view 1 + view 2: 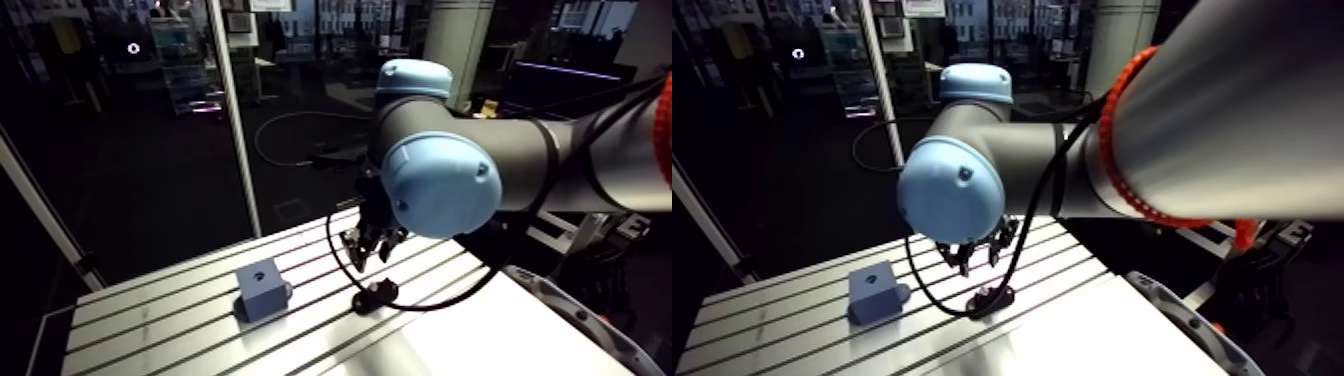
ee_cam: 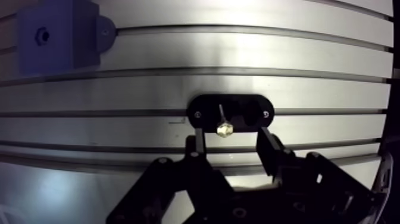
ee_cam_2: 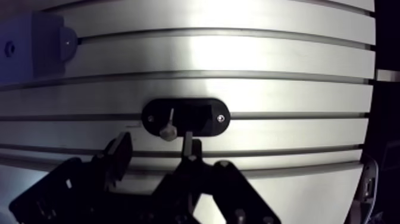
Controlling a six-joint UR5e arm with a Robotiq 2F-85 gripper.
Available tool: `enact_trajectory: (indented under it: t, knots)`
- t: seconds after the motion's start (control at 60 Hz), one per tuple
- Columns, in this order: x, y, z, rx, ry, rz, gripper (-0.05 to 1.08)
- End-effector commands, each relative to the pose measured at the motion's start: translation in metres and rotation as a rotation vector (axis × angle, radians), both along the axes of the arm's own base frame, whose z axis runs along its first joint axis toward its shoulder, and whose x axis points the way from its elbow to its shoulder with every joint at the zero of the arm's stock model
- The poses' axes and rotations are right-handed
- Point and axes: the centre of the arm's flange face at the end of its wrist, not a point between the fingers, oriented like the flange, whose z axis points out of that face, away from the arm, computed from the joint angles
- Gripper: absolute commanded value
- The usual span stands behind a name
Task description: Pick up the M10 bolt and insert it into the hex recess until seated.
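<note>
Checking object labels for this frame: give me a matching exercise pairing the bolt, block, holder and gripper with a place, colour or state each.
Things:
1. bolt
2. block
3. holder
4. gripper

Descriptions:
A. blue-grey, with a hole on top
B. open, just above the holder
C. black, oval
D. lying in the holder

Pairs: 1-D, 2-A, 3-C, 4-B

- No lettering, number or brand can be read on the blue block (image 2: pixel 56 36), the black holder (image 2: pixel 257 111) or the bolt (image 2: pixel 224 127).
- The surface (image 2: pixel 250 56) shows no legible mark either.
</note>
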Motion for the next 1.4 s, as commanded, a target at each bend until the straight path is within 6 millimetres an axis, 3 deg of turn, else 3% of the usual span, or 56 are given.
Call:
enact_trajectory:
  t: [0.017,0.333,1.4]
  knots:
    - [0.006,0.006,-0.01,-0.002,0.0,-0.018,0.47]
    - [0.013,0.014,-0.025,-0.013,-0.014,-0.036,0.5]
    - [0.018,0.004,-0.033,-0.008,-0.004,-0.013,0.53]
